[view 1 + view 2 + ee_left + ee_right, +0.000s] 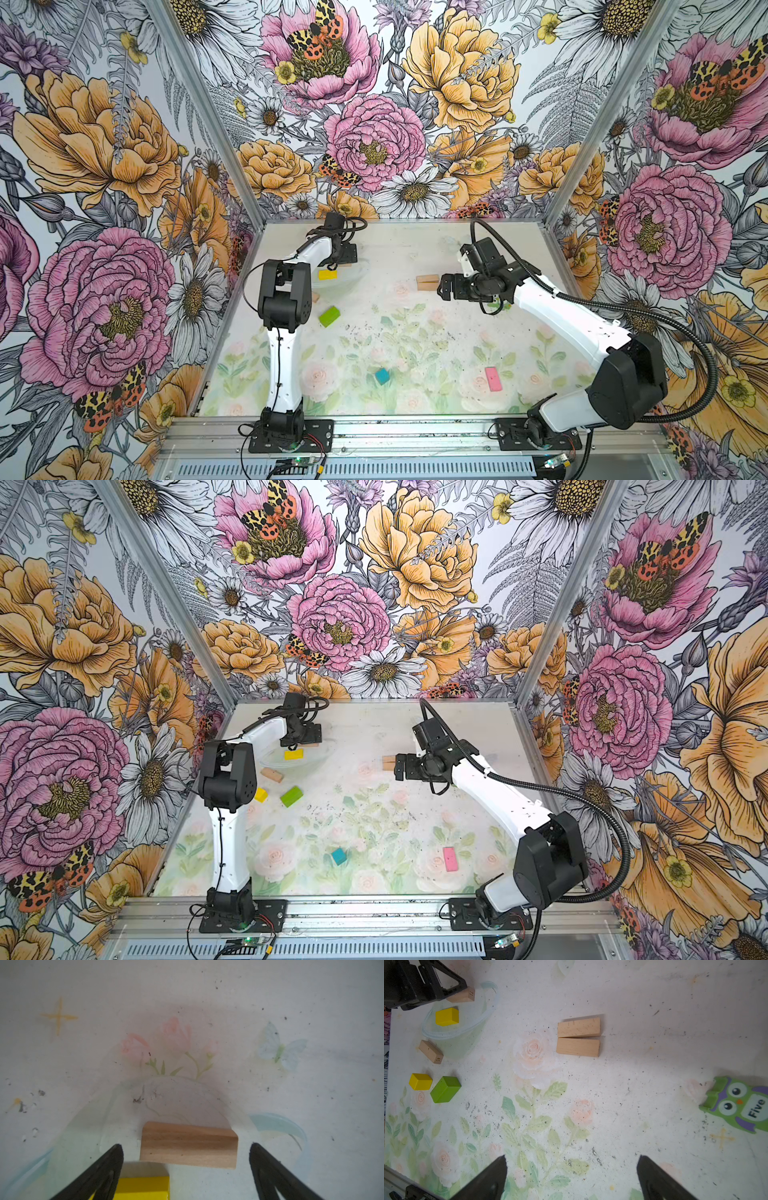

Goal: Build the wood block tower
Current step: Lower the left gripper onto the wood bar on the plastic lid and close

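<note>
Left wrist view has a tan plank lying flat and crosswise between the fingertips of the left gripper. Its long axis runs from one finger toward the other with a gap on each side, so the jaws are spread wide and gripping nothing. A yellow bar sits just beside the plank on the camera's side, close to one finger. In both top views the left arm reaches to the far left part of the counter, elbow up high, forearm sloping toward the back, gripper pointing down over that plank. The right arm reaches in from the near right corner with its wrist bent so the right gripper points down, also wide open and empty, up off the counter. A pair of tan planks lies touching along the long edges, long axes left-right in the top views, just beside its fingertips. The right wrist view shows them out ahead of the gripper, clearly apart from it. Over on the left there's a lime green block and a yellow cube, while a teal cube and a pink slab lie loose near the front edge.
</note>
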